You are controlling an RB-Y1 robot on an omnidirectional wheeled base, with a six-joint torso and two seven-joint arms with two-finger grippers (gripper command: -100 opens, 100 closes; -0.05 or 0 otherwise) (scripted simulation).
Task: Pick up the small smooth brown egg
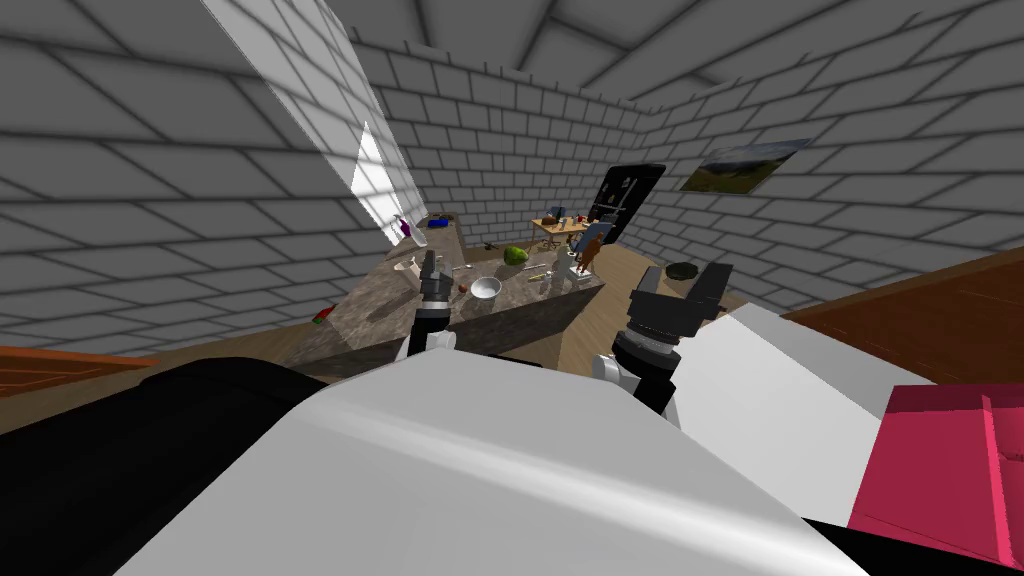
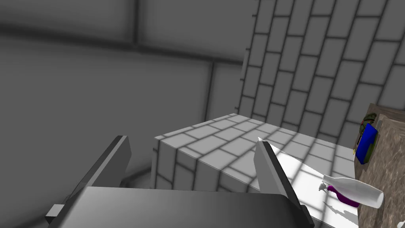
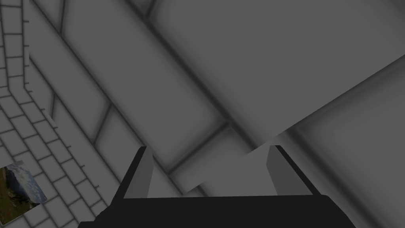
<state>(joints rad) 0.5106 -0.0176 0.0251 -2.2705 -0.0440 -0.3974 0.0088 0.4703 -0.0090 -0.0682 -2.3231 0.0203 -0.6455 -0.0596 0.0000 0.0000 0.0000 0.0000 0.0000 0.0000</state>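
Left gripper [image 2: 190, 158] is open: its two light grey blade fingers [image 2: 273, 174] stand well apart and nothing is between them. Seen from the head, this hand is small and dark in front of the near part of a long counter with a mottled grey-brown stone top [image 1: 390, 305]. It is just beside a round white bowl [image 1: 486, 288] that stands on this top; how high the hand is over the top I cannot tell. Close to the bowl lies a tiny red thing [image 1: 463, 288]. Farther back on the counter there is a round green fruit [image 1: 515, 255], together with several little things that are too small to name. Which of them, if any, is the small brown egg I cannot tell. In the left hand's own view, one end of the counter carries a white bottle with a purple part [image 2: 352, 192] at its edge and a flat blue thing [image 2: 366, 144] near it, with a grey brick wall behind. The right gripper [image 1: 682, 285] is raised to the right of the counter, well apart from the left one. It is open too, its fingers [image 3: 144, 174] wide apart and holding nothing. Behind the counter stands a small light wooden table [image 1: 548, 226], and past it there is a black area [image 1: 628, 195] in the wall.
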